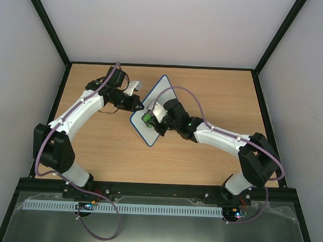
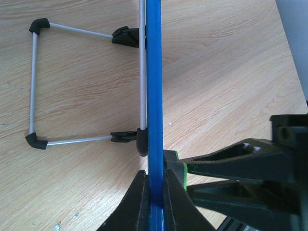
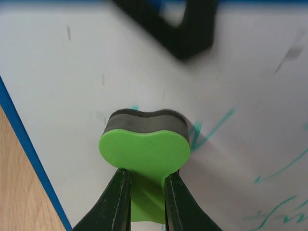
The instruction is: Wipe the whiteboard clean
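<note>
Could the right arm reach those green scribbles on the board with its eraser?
Probably yes: the eraser in the right gripper seems pressed on the whiteboard, green scribbles just beside it, nothing between.

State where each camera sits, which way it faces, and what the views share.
Top external: above and behind the bases, looking down on both arms and the whiteboard.
Left wrist: sights along the whiteboard's blue edge, left gripper clamping it.
Right wrist: faces the written side, right gripper holding the green eraser.
Shared: whiteboard in all three.
</note>
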Controlling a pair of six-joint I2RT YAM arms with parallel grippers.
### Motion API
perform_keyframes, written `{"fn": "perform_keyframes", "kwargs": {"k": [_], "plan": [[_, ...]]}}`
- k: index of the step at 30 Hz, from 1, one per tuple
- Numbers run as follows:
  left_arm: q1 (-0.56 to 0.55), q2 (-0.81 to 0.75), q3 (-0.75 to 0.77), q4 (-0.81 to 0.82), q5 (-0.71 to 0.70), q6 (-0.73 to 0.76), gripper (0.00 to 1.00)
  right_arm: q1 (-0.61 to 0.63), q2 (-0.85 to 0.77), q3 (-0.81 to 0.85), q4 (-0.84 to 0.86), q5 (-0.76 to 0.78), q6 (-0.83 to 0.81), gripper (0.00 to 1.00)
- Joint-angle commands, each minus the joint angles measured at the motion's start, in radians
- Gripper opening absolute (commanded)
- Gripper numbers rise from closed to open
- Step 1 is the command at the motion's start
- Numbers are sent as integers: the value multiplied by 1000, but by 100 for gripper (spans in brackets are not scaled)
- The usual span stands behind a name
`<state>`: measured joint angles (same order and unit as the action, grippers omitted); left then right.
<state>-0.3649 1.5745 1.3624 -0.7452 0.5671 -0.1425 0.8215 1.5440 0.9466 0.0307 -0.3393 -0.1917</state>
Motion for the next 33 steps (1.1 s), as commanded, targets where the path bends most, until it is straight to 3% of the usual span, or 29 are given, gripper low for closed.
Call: {"fn": "perform_keyframes", "kwargs": {"k": [1,12,18,22,27,33], "plan": [[-31,39,0,-81,69,-22,3,1,-6,131,-3,2,58,2],[-31,49,2,-75,73,-25,3,-47,102,-1,-21,-121,123,2],[-30,47,11,-82,65,-22,3,-47,101,56,-99,-158,137,2],[-25,42,11,-80,70,-23,3,-49,60,118,-96,-65,204,2],[-25,45,2,-77,74,-23,3,-102,137,181,-90,85,300,2],[-25,44,2,-76,76,-23,3,-174,197,190,-98,-12,343,2]]}}
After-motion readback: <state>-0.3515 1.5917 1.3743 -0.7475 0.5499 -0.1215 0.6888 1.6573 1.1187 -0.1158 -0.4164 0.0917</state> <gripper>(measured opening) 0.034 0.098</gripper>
